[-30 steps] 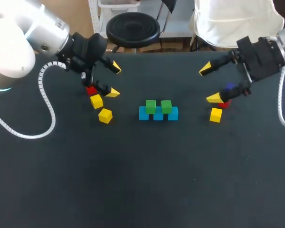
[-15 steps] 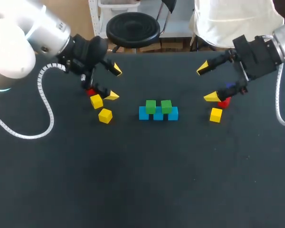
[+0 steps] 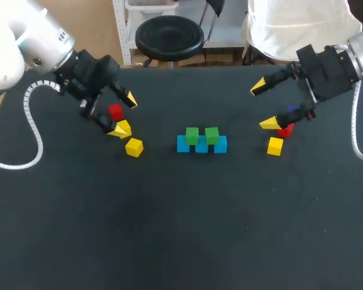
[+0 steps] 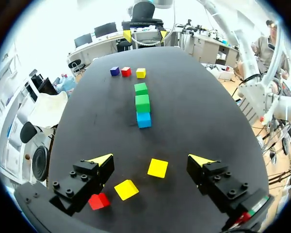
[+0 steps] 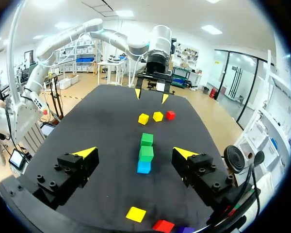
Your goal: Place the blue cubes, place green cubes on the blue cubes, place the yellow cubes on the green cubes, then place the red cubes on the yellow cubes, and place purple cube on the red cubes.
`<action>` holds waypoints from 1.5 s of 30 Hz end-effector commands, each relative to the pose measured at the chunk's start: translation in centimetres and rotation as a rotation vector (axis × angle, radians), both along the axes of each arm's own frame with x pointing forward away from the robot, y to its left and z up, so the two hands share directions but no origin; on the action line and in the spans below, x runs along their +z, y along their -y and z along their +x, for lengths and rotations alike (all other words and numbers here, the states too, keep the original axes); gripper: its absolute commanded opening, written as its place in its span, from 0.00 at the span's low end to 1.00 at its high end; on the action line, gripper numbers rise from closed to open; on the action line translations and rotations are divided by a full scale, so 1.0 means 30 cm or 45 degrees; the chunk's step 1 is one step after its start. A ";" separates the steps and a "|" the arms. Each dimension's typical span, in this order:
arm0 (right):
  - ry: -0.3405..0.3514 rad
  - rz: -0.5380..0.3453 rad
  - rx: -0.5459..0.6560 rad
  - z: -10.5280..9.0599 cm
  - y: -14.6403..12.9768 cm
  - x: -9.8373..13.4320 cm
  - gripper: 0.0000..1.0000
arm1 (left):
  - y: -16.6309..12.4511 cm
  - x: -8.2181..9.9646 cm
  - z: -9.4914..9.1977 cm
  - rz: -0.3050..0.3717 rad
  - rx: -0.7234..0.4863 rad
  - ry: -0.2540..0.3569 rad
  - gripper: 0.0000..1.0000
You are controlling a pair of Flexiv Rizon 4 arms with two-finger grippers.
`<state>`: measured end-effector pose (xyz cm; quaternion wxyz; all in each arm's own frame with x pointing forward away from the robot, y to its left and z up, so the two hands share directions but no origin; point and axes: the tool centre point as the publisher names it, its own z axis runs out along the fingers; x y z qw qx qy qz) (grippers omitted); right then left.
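The left gripper [image 3: 124, 115] is now further left and a little nearer than a second ago, drawn away from the middle of the table [image 3: 181, 229]. Its fingers are spread wide and hold nothing. The left red cube [image 3: 115, 112], half hidden under it before, now shows whole between the fingers. The near fingertip lies over the edge of a yellow cube [image 3: 124, 126]. The right gripper [image 3: 264, 106] has shifted slightly and then stopped; it is wide open and empty too, poised above the right group of cubes. No cube has moved.

I take this to mean the green layer is done and the yellow one is next. The left arm seems to be lining up on a yellow cube; nothing is grasped yet.

Count:
- Blue cubes [image 3: 201, 147]: three, in a row with small gaps at mid-table.
- Green cubes [image 3: 192, 135]: two, side by side on top of the blue row.
- Yellow cubes: three. Two are on the left, the one at the fingertip and one just nearer and to its right [image 3: 134, 147]. The third is on the right [image 3: 275, 145].
- Red cubes: two, the left one and one on the right [image 3: 284, 131], just beyond the right yellow.
- Purple cube [image 3: 293, 110]: one, far right, partly hidden behind the right gripper.

All yellow, red and purple cubes lie loose on the table, well apart from the stack.
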<state>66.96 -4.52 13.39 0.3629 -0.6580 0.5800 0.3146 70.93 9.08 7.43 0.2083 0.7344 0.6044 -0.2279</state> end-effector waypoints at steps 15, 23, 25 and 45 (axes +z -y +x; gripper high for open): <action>0.000 -0.001 0.000 0.000 0.001 0.001 1.00 | 0.010 -0.076 -0.024 0.114 -0.141 0.002 1.00; 0.000 -0.001 0.000 0.000 0.001 0.001 1.00 | -0.036 -0.147 -0.035 0.183 -0.132 -0.027 1.00; 0.000 -0.001 0.000 0.000 0.001 0.001 1.00 | -0.037 -0.166 -0.041 0.246 -0.134 -0.016 1.00; 0.000 -0.001 0.000 0.000 0.001 0.001 1.00 | -0.027 -0.259 -0.001 0.383 -0.093 -0.015 1.00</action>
